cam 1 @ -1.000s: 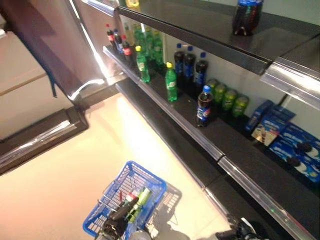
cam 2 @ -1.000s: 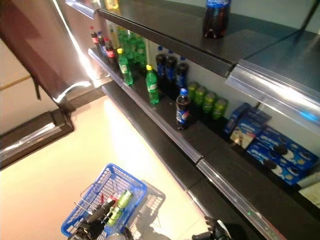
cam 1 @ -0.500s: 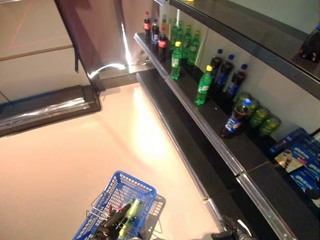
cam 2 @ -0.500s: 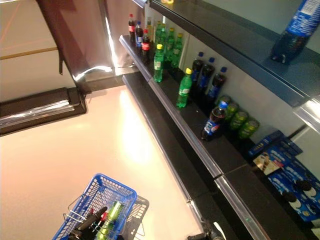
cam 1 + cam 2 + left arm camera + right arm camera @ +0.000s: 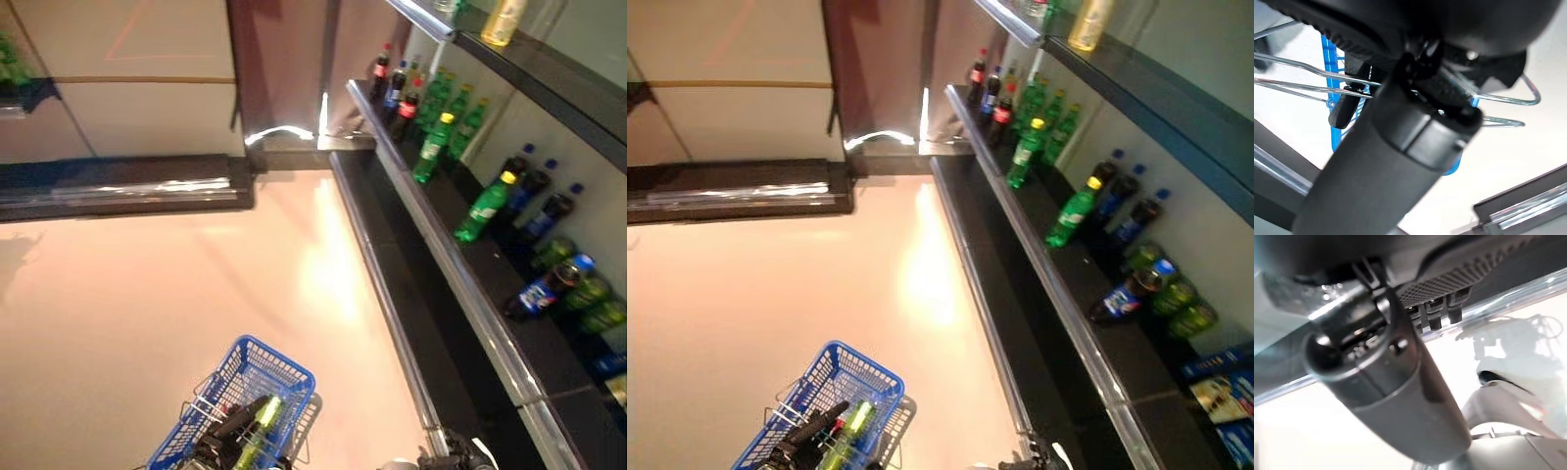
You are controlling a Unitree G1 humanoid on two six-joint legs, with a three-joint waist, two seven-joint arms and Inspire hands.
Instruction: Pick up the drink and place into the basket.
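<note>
- A blue plastic-mesh shopping basket with wire handles [image 5: 284, 364] is seen low in the eye views, hanging over the pale glossy floor [image 5: 147, 294]; a green drink bottle [image 5: 257, 426] is lying inside it, beside dark items.
- The left hand [image 5: 1425, 73] is clenched round the basket's wire handles (shown only in the left wrist view; the eye views show just a dark mass at the basket's near edge).
- The right hand [image 5: 1435, 308] is seen in its wrist view with fingers hanging straight, nothing held; a pale shelf rail is seen just past them.
- To the right a long dark store shelf [image 5: 460, 294] is stocked: red-capped cola bottles [image 5: 392, 83] at the far end, then green soda bottles with yellow caps [image 5: 480, 206], dark blue-capped bottles [image 5: 534, 191], a blue-labelled cola bottle [image 5: 544, 289] and green cans [image 5: 588, 294].
- A yellowish bottle [image 5: 1089, 22] is seen on the upper shelf; blue snack boxes [image 5: 1220, 392] are shown in the right eye view and partly at the left eye view's right edge.
</note>
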